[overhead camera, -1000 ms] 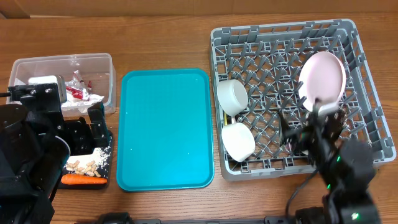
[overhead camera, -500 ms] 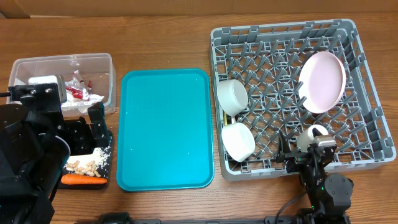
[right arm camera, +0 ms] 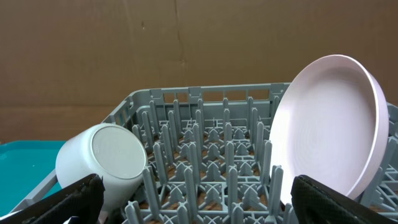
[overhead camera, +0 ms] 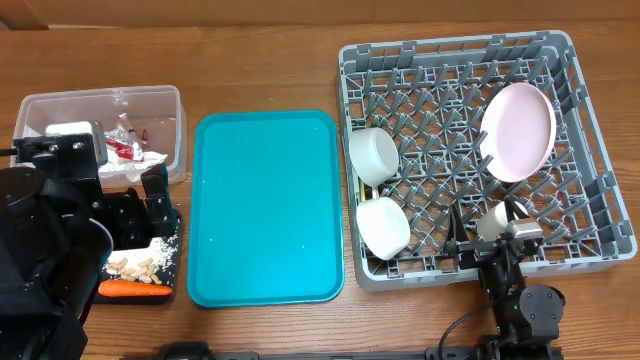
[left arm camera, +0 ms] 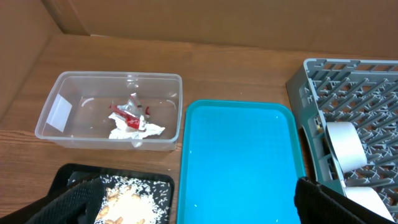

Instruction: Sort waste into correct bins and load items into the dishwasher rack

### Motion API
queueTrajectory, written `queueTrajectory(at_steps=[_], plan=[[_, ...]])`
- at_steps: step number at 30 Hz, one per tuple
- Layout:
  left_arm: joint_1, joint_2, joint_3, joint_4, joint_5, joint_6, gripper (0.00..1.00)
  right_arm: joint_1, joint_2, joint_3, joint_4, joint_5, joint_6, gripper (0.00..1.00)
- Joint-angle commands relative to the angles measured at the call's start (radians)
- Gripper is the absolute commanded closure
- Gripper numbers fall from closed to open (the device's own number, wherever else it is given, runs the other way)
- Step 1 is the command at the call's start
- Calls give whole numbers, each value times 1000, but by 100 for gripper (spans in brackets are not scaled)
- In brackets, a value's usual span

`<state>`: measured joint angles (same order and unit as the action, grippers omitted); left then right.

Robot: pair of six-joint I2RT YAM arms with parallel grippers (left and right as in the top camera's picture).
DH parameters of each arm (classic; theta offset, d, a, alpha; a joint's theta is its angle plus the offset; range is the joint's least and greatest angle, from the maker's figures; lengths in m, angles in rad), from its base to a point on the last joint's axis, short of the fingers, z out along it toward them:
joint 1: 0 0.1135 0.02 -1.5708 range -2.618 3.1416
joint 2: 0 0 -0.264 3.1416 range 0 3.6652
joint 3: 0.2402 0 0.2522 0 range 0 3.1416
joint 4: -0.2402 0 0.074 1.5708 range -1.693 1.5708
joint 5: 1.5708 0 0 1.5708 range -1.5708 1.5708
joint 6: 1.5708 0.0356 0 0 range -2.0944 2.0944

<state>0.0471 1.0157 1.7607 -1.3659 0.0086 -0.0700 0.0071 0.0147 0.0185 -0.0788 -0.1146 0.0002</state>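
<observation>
Both grippers were seen spread wide with nothing held, the left gripper (left arm camera: 198, 186) by the black tray (overhead camera: 172, 252) and the right gripper (right arm camera: 196, 182) at the front edge of the grey rack (overhead camera: 600, 165). In the rack, the pink plate (overhead camera: 518, 130) was stood on edge among the pegs, two mugs (overhead camera: 373, 155) (overhead camera: 384, 226) were placed at its left side, and the white cup (overhead camera: 495, 222) was tipped over near the front. The napkin (left arm camera: 134, 129) and foil wrapper (left arm camera: 127, 112) were found in the clear tub (overhead camera: 100, 97), the crumbs (overhead camera: 135, 266) and carrot (overhead camera: 133, 289) in the black tray.
</observation>
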Motion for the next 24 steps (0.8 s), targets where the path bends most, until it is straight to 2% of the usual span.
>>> queueTrajectory(at_steps=[1,20,21,24], plan=[[-5,1,9,1,11,11,0,-3,-12,-11,7,13,4,0],[-24,-2,3,-6,6,11,0,-3,-12,-11,7,13,4,0],[-32,-10,-6,-2,-18,41,0,-3,-12,-11,7,13,4,0],[-60,-53,-76,104,-100,53,0,-4,-12,-11,7,13,4,0]])
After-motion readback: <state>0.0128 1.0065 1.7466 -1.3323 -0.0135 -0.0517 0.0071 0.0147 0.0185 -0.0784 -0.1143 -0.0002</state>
